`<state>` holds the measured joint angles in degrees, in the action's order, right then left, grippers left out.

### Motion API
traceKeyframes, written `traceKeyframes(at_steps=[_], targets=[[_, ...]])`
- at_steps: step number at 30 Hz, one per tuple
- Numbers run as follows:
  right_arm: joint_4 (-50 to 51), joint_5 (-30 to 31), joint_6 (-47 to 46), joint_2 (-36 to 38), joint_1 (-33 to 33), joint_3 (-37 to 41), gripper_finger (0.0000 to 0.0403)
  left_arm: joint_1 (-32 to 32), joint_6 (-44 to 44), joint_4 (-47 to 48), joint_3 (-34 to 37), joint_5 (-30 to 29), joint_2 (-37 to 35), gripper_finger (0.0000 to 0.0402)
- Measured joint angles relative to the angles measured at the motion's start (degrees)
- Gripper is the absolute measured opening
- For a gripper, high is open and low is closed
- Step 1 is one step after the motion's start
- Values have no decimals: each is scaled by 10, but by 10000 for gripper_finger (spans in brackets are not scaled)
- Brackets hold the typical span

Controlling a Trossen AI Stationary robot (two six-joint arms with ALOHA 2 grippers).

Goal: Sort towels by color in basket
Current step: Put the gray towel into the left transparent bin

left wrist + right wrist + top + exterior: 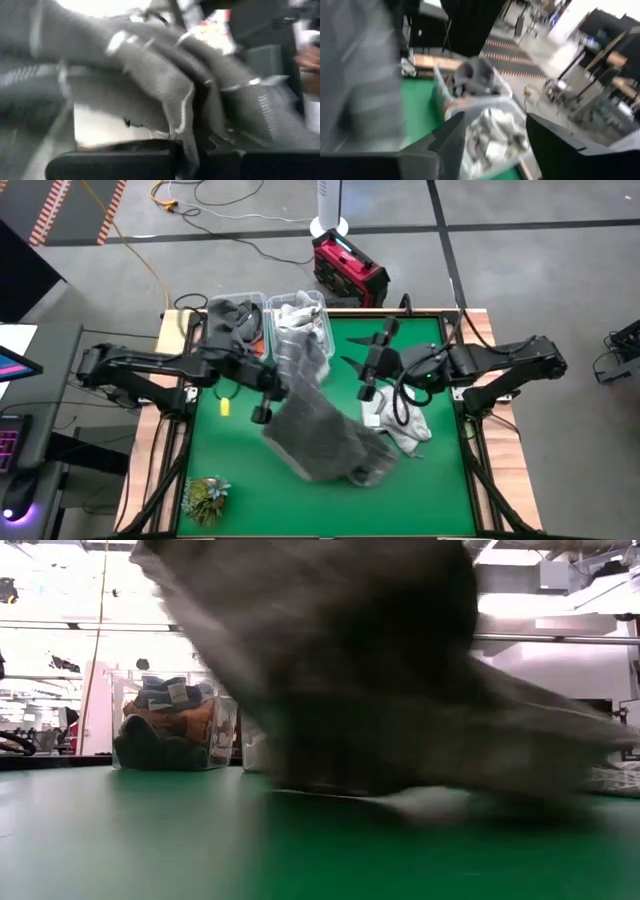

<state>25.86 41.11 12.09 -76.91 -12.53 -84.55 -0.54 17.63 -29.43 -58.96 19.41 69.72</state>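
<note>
High view shows the left end effector (262, 413) left of centre in the frame, its fingers clamped together on the upper edge of a grey plaid towel (320, 435), which hangs from it and spreads down and to the right across the green surface (440, 490). Left wrist view is filled by that same cloth (150, 85), its weave bunched in folds right over the dark fingers. Low view has it as a large blurred grey mass (350, 670) across most of the frame, its lower edge touching the green. The right end effector (368, 370) sits above centre, right of the towel, its fingers spread apart and holding nothing; right wrist view shows the two dark fingers (452, 137) well separated. Just below and to the right of it lies a crumpled white towel (395, 420) on the surface. At the upper edge of the surface stand two clear bins side by side: the left bin (235, 320) holds dark grey cloth, the right bin (300, 320) holds pale cloth. A small green plant (205, 495) sits at the lower left corner.
</note>
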Motion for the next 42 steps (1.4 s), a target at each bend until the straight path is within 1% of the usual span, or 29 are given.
traceKeyframes(at_steps=[2,4,9,13,16,20,22,24,26,29,31,34,37,40,42], targets=[[41,0,-38,6,0,0,248,9,24,-2,0,-46,-23,2],[79,0,-81,6,0,0,258,23,34,-5,0,-82,-43,2],[164,0,-183,-3,0,1,260,69,21,3,-15,-131,-88,1],[171,0,-213,-12,0,31,260,101,26,3,-38,-183,-118,2],[150,2,-217,-20,5,57,260,126,57,2,-52,-215,-130,4],[136,9,-223,-29,11,85,260,152,139,-40,-68,-240,-135,4],[133,10,-228,-31,15,100,260,160,191,-90,-78,-240,-136,4],[106,10,-231,-31,18,116,260,166,241,-131,-89,-244,-137,5],[91,10,-232,-31,22,129,260,169,290,-152,-102,-269,-138,5],[58,11,-226,-31,23,143,260,169,381,-159,-108,-306,-147,5],[38,11,-213,-30,26,150,260,169,450,-191,-108,-320,-151,6],[11,11,-196,-30,32,153,259,169,545,-266,-109,-337,-152,6],[-11,10,-191,-30,37,153,259,174,586,-297,-110,-346,-151,6],[-20,10,-192,-30,38,153,259,197,594,-283,-119,-365,-146,6],[-26,10,-191,-30,37,155,259,216,593,-265,-124,-390,-142,6]])
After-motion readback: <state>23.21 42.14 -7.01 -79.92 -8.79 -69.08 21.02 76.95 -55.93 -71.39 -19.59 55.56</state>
